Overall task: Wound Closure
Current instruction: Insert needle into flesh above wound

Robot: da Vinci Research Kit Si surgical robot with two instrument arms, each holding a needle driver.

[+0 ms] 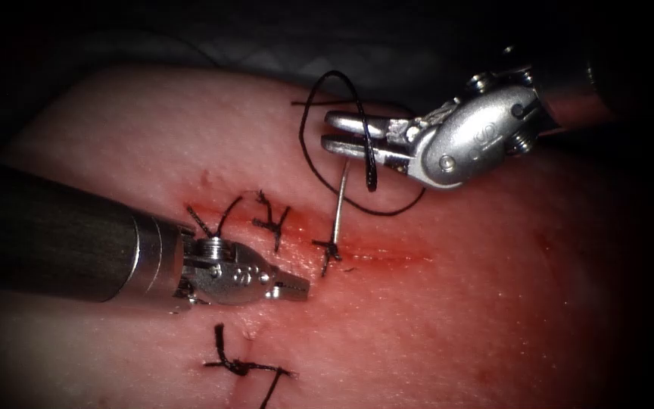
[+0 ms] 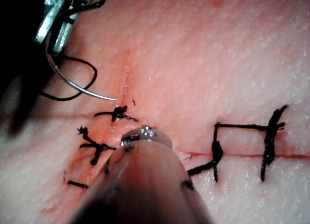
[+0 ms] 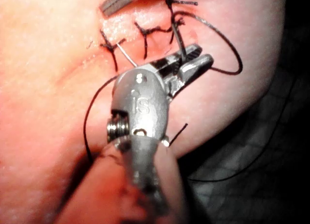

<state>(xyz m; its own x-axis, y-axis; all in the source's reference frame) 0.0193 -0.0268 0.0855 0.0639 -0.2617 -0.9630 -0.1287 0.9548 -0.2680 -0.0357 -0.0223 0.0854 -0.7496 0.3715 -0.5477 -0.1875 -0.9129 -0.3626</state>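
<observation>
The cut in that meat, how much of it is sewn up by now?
Three knotted stitches cross the cut's left part. The right tool grips the curved needle, its tip beside the last knot, not visibly in the tissue. The left tool holds nothing. The red stretch rightward remains unstitched.

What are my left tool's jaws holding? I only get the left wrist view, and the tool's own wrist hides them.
Observer: Nothing. In the endoscope view the left tool is shut and empty, over the tissue beside the stitched cut.
Operator: I see the right tool gripping the needle near its tail, tip at the cut. Is it in?
Observer: The endoscope view shows the tip meeting a knot; whether it's in, I cannot tell.
Operator: The thread?
Observer: In the right wrist view the thread trails off the tissue onto dark cloth.
</observation>
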